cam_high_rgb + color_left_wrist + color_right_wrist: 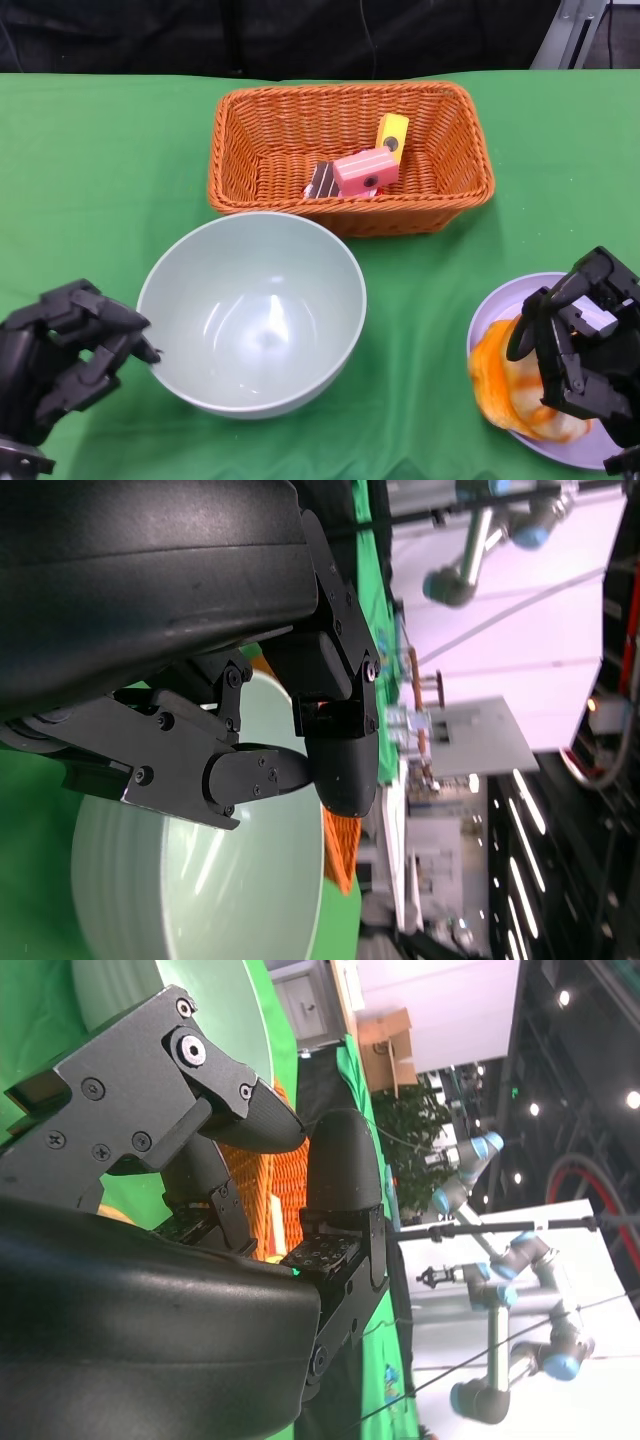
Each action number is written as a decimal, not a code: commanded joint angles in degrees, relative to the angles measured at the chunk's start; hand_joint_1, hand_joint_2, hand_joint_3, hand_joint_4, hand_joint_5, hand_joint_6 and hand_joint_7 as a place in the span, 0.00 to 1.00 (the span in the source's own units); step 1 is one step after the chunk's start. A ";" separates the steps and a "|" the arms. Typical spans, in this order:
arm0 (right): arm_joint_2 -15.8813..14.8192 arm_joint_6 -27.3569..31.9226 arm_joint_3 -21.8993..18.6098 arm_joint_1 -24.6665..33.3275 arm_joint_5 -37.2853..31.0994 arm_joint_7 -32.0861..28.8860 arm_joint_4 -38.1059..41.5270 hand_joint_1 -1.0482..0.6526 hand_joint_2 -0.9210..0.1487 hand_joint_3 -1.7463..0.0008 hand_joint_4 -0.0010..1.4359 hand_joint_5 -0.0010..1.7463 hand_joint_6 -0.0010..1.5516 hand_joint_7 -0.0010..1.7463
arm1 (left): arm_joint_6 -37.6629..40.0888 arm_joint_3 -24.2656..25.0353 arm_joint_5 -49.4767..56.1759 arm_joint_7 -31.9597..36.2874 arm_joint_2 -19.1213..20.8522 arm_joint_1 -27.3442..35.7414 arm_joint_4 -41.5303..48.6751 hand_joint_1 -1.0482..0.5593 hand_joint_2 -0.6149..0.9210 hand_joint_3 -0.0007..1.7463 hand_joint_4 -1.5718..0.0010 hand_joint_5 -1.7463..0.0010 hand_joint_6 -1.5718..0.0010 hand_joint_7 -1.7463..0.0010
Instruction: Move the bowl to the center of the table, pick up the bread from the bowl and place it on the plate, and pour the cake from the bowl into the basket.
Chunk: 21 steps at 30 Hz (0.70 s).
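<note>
The pale green bowl [252,312] stands empty left of the table's middle, and its rim [190,880] also fills the left wrist view. My left hand [62,355] sits beside the bowl's left rim with fingers loosely bent, gripping nothing. The orange basket [350,155] at the back holds pink, yellow and brown cake pieces [366,170]. The orange-yellow bread [505,385] lies on the lavender plate [492,310] at the front right. My right hand [585,345] hovers over the bread's right side with fingers closed, and I see no grip on it.
Green cloth [100,170] covers the table. The basket [280,1185] shows between my right hand's fingers [345,1165] in the right wrist view. Beyond the table's far edge are blue-jointed robot arms [500,1270].
</note>
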 commanded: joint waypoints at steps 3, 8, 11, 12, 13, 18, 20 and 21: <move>-1.71 -2.59 1.07 -0.34 -2.47 0.60 0.49 0.55 0.43 0.29 0.52 1.00 0.40 0.87 | 1.74 -0.03 3.47 -1.71 -1.34 2.35 -1.46 0.59 0.86 0.42 0.43 0.17 0.37 0.42; -2.33 -4.38 2.18 -0.57 -3.66 1.32 0.89 0.54 0.41 0.31 0.51 1.00 0.39 0.88 | 2.06 0.64 5.01 -2.67 -2.24 2.69 -2.48 0.58 0.87 0.43 0.44 0.17 0.37 0.43; -2.35 -4.13 2.48 -0.87 -3.44 1.47 1.14 0.53 0.42 0.32 0.50 1.00 0.40 0.87 | 2.86 0.98 5.06 -3.53 -2.57 2.68 -3.22 0.58 0.87 0.43 0.44 0.18 0.38 0.43; -2.30 -4.39 2.53 -1.05 -3.48 1.51 1.47 0.53 0.42 0.33 0.51 1.00 0.40 0.87 | 3.42 1.04 4.95 -3.88 -2.57 2.70 -3.56 0.58 0.88 0.43 0.45 0.18 0.38 0.43; -2.31 -4.54 2.60 -1.21 -3.60 1.49 1.79 0.52 0.41 0.33 0.51 1.00 0.40 0.87 | 3.81 1.18 4.71 -4.23 -2.68 2.71 -3.87 0.58 0.88 0.43 0.45 0.18 0.38 0.43; -2.70 -3.95 3.17 -1.43 -3.93 1.31 2.35 0.53 0.39 0.33 0.51 0.99 0.40 0.88 | 4.94 2.16 3.82 -5.79 -3.34 2.69 -5.23 0.58 0.88 0.42 0.46 0.17 0.38 0.43; -2.70 -3.89 3.40 -1.43 -3.99 1.08 2.55 0.52 0.39 0.33 0.51 0.99 0.39 0.88 | 4.45 2.54 3.71 -6.29 -3.50 2.58 -5.39 0.58 0.89 0.40 0.46 0.16 0.38 0.43; -2.68 -3.72 3.51 -1.40 -3.97 0.89 2.60 0.52 0.39 0.33 0.51 0.99 0.39 0.88 | 4.21 2.72 3.74 -6.43 -3.55 2.55 -5.47 0.58 0.90 0.39 0.46 0.16 0.39 0.42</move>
